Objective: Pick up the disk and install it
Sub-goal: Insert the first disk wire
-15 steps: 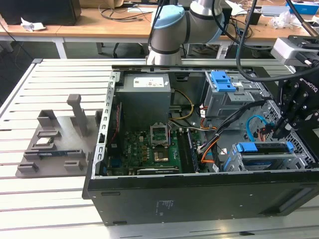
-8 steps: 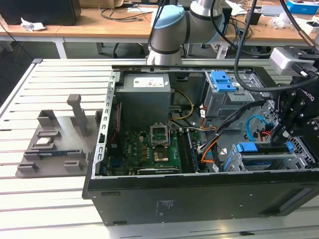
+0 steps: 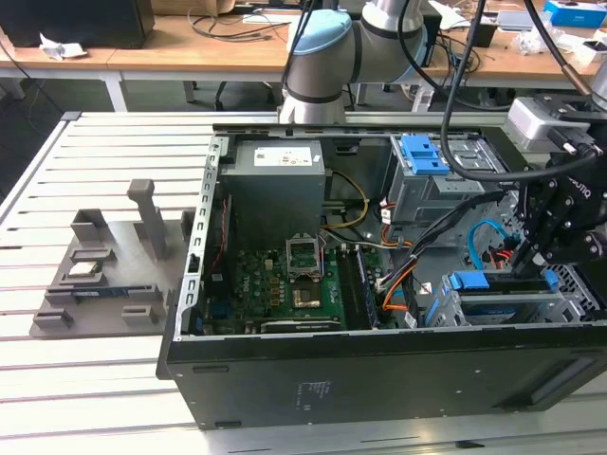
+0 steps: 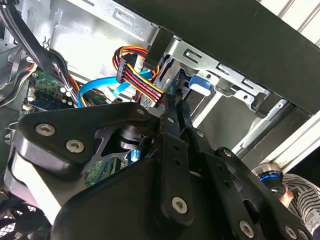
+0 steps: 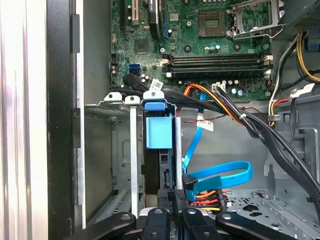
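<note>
1. The disk [image 5: 166,172] stands on its edge and is seen edge-on as a thin dark slab in the first wrist view.
2. It sits in a slot of the grey metal drive cage [image 5: 131,150].
3. In the exterior view the disk [image 3: 545,281] lies low at the right end of the open computer case [image 3: 379,379], with its blue frame showing.

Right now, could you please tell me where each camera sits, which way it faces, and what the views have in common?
Exterior view: off the arm, above and in front of the open case, looking down into it; the arm and the tool show.
First wrist view: on the arm, looking past the tool along the drive cage toward the motherboard.
Second wrist view: on the arm, close behind the tool, facing the cage and the case wall.
Shared: all show the tool, the cage and the blue cable.
</note>
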`<state>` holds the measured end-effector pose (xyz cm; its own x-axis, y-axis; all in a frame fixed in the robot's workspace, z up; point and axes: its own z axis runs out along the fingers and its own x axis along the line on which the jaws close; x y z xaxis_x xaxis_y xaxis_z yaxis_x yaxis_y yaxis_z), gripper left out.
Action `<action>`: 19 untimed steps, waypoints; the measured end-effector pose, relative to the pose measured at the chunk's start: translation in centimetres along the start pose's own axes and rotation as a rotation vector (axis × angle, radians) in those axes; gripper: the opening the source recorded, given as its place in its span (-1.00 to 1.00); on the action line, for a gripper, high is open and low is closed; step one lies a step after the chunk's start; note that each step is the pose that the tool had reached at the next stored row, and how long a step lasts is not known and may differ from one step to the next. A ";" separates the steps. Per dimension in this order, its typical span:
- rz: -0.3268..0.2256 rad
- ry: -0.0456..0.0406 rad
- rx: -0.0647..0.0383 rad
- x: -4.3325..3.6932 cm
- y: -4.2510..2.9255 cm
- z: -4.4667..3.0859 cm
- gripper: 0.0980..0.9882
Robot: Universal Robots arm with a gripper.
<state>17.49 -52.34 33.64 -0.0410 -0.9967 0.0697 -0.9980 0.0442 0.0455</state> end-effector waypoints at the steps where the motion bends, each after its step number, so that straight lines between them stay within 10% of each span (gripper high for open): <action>1: 0.000 0.0000 0.000 0.00 0.01 0.00 -0.85; 7: 0.000 0.0000 0.000 0.03 0.04 -0.28 -0.68; 19: 0.000 -0.0002 0.000 0.36 0.28 -5.54 -0.98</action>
<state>17.47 -52.31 39.20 -0.0411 -0.9967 0.0695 -0.9980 0.0443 0.0455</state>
